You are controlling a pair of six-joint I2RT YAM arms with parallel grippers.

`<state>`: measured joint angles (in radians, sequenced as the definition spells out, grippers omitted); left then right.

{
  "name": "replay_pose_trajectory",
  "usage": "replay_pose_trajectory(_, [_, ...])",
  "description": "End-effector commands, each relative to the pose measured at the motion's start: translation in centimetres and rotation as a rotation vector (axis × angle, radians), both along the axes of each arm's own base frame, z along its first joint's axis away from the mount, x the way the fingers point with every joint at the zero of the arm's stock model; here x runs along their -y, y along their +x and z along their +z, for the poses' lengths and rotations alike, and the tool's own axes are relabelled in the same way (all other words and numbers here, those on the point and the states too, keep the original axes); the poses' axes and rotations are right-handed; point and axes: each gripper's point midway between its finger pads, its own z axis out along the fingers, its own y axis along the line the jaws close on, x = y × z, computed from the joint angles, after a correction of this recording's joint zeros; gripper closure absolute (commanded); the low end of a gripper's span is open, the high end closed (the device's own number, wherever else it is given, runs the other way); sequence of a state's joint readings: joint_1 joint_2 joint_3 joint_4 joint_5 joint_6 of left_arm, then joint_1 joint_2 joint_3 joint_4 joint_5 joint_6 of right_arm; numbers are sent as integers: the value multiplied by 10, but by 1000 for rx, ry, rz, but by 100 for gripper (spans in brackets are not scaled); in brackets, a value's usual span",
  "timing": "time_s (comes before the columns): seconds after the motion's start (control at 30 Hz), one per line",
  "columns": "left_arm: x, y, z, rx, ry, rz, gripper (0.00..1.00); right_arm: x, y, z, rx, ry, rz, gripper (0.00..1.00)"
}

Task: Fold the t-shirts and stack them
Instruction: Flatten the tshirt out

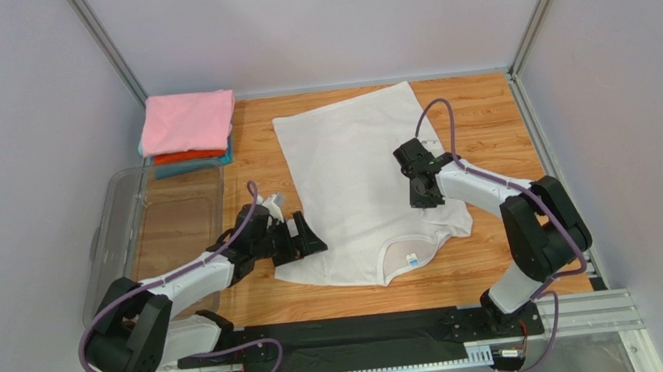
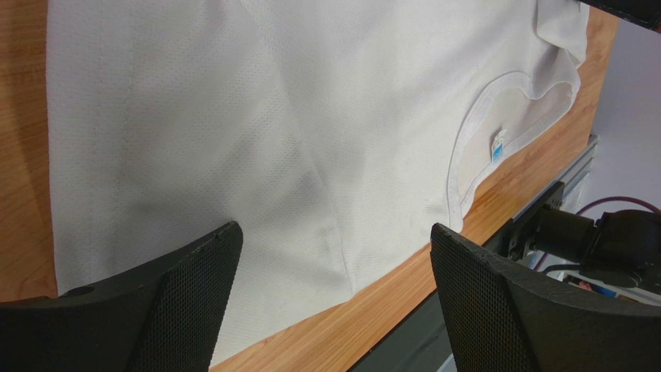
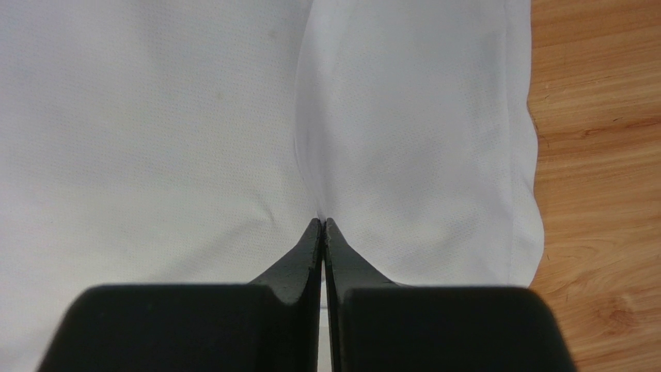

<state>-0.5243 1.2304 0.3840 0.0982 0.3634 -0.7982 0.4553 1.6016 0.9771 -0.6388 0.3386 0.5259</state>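
Observation:
A plain white t-shirt [image 1: 352, 165] lies spread on the wooden table, its collar and blue neck label [image 1: 412, 258] toward the near edge. My right gripper [image 1: 425, 196] is shut on a pinched ridge of the shirt's cloth near its right side; in the right wrist view the fingertips [image 3: 323, 221] meet on a crease of the white t-shirt [image 3: 155, 116]. My left gripper [image 1: 309, 242] stands open at the shirt's near-left corner. In the left wrist view its jaws [image 2: 333, 232] straddle the edge of the white t-shirt [image 2: 271, 116] with nothing gripped. Folded pink [image 1: 187, 121], orange-red [image 1: 186, 155] and teal [image 1: 222, 160] t-shirts are stacked at the back left.
A clear plastic bin [image 1: 114, 220] sits along the left side, next to the left arm. A black mounting rail [image 1: 352, 333] runs along the near edge. Grey walls and metal posts close in the table on three sides.

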Motion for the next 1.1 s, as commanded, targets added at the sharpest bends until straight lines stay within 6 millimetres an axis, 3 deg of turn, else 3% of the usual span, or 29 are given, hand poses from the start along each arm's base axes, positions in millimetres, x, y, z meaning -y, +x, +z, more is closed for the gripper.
replay_pose_trajectory(0.0, [-30,-26,-40,-104,157,18,1,9,5,8,33,-3,-12,100])
replay_pose_trajectory(0.4, [-34,-32,-37,-82,158,12,1,103,21,43,111,-173,-252,100])
replay_pose_trajectory(0.67, [-33,-31,-37,-54,149,-15,1,140,27,53,110,-244,-348,100])
replay_pose_trajectory(0.83, [-32,-34,-41,-62,146,-34,1,171,18,62,75,-351,-428,100])
replay_pose_trajectory(1.07, [-25,-33,-37,-47,112,-56,1,207,8,57,-2,-427,-542,100])
